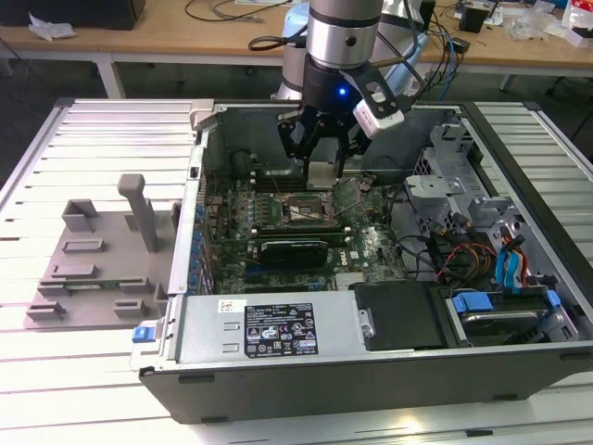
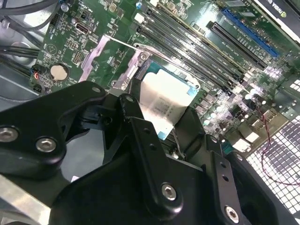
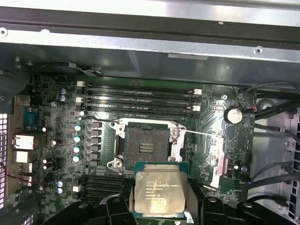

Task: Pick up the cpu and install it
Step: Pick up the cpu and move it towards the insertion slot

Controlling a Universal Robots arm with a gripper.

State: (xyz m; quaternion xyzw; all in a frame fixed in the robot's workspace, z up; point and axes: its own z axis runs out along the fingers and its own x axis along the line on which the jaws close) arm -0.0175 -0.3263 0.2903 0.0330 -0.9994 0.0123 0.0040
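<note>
Exterior view, upper centre of frame: the arm's black pincer (image 1: 324, 165) grips a small flat square silver-topped cpu (image 1: 321, 175) above the green motherboard (image 1: 371, 246) of an open grey computer case (image 1: 208, 324) lying on a slatted desk (image 1: 93, 130). Second wrist view: the pincer clamps the cpu (image 2: 166, 103) by its edges, likely sparing its underside. First wrist view: the cpu (image 3: 158, 192) hangs near the dark square socket (image 3: 146, 145), not yet seated; the metal latch frame (image 3: 218, 161) is swung aside, leaving the socket bare.

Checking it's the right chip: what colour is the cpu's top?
The cpu is pale silver-grey on top, greenish at the rim; clearest in the first wrist view.
</note>
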